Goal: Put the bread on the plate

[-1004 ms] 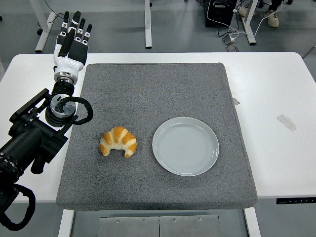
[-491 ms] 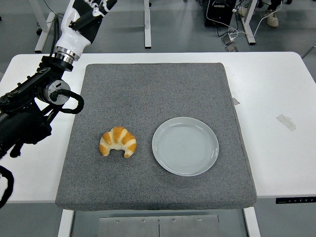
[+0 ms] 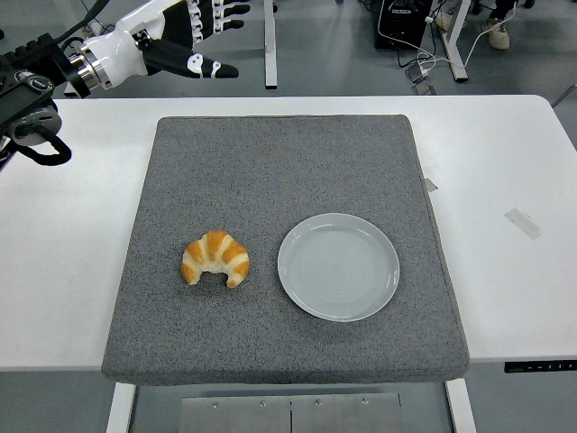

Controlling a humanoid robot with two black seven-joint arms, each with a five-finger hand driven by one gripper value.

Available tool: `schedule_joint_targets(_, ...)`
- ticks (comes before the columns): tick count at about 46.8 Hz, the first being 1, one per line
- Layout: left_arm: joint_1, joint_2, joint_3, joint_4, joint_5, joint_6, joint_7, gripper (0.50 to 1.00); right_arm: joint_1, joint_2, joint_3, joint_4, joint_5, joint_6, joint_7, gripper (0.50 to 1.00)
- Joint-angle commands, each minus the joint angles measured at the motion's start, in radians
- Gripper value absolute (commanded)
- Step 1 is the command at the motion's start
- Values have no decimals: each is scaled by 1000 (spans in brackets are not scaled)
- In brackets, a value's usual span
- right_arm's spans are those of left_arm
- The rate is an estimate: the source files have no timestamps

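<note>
Head view shows the left arm swung up and back over the last second: it was low beside the mat's left edge, and now the left hand (image 3: 185, 41) hangs high past the table's far left corner, fingers stretched out flat and spread, gripping nothing. To my eye that is the arm lifting clear to come around toward the bread, so the task is barely begun. The bread (image 3: 215, 259), a croissant, has not budged; it lies on the grey mat (image 3: 270, 162) just left of the plate (image 3: 338, 267), close to it but not touching. The plate sits bare on the mat's right half.

Some fingertips run off the picture's top edge, so I cannot see them whole. No right arm shows anywhere. The croissant's underside is hidden.
</note>
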Motion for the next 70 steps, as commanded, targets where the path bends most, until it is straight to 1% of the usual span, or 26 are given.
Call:
schedule_joint_targets(1, 0, 14, 22, -15, 119, -3, 0, 989, 0, 0, 0, 0, 0, 0, 0, 1000)
schedule_joint_targets(7, 13, 72, 49, -105, 351, -2, 0, 986, 0, 0, 0, 0, 0, 0, 0, 1000)
schedule_joint_targets(12, 19, 112, 53, -185, 492, 2, 0, 986, 0, 0, -2, 0, 0, 0, 0, 1000)
schedule_joint_targets(23, 26, 134, 93, -267, 692, 11, 0, 984, 0, 0, -2, 0, 0, 0, 0, 1000)
schedule_joint_targets(30, 23, 141, 111, -322, 810, 51, 0, 983, 0, 0, -3, 0, 0, 0, 0, 1000)
schedule_joint_targets(40, 23, 129, 116, -348, 874, 61, 0, 981, 0, 0, -5, 0, 0, 2, 0, 1000)
schedule_joint_targets(52, 26, 85, 118, -350, 931, 66, 0, 983, 11, 0, -2, 0, 0, 0, 0, 1000)
schedule_joint_targets(56, 40, 75, 122, -348, 945, 74, 0, 981, 14, 0, -2, 0, 0, 0, 0, 1000)
schedule_joint_targets(63, 39, 66, 197, -348, 945, 112, 0, 983, 14, 0, -3, -1, 0, 0, 0, 1000)
schedule_joint_targets(66, 42, 62, 211, -348, 945, 126, 0, 983, 14, 0, -5, -1, 0, 0, 0, 1000)
schedule_joint_targets(70, 42, 52, 220, -348, 945, 130, 0, 981, 14, 0, -5, -1, 0, 0, 0, 1000)
